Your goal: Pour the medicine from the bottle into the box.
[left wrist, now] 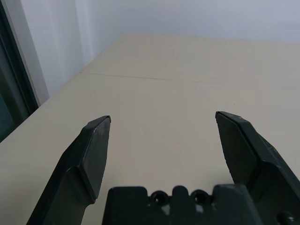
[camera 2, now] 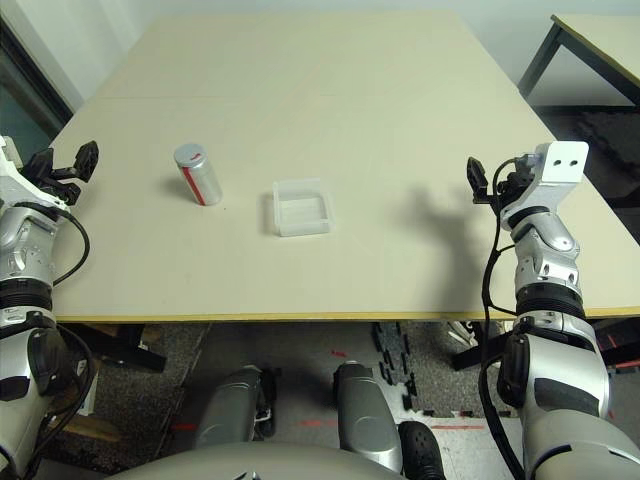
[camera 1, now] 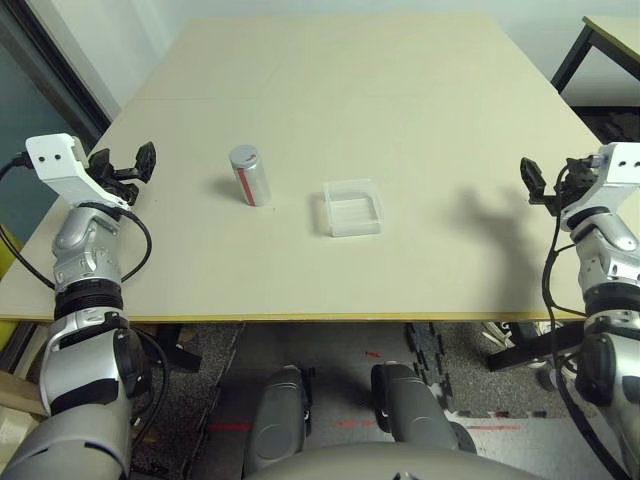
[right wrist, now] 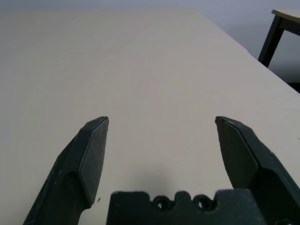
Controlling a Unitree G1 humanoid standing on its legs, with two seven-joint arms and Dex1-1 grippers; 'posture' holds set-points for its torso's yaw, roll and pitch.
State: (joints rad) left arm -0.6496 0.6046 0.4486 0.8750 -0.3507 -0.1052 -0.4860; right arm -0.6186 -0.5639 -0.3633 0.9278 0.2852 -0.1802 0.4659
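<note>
Left gripper (camera 1: 128, 168): hovering over the table's left edge, pointing forward, well apart from the bottle. In the left wrist view its two black fingers (left wrist: 91, 154) are standing wide apart with only bare tabletop between them; it is holding nothing.

Bottle (camera 1: 250, 175): standing upright on the table (camera 1: 330, 90), left of centre, silver-grey body showing a red vertical stripe, round grey cap sitting on top. It is casting a short shadow to its left. Nothing is touching it.

Medicine: cannot tell where it is lying; the bottle is capped and no pill is showing up in the head views.

Box (camera 1: 352, 208): resting flat on the table just to the right of the bottle and a little nearer the robot, with a clear gap between the two. It is a shallow clear plastic tray with rounded corners, opening facing up. Its contents cannot be made out.

Right gripper (camera 2: 485, 183): hanging over the table's right side, pointing forward, well apart from the box, with its shadow falling on the tabletop between it and the box. In the right wrist view its fingers (right wrist: 89, 159) are spread wide, bare table between them, gripping nothing.

Second table (camera 1: 600, 45): a dark-legged one is standing beyond the far right corner.
</note>
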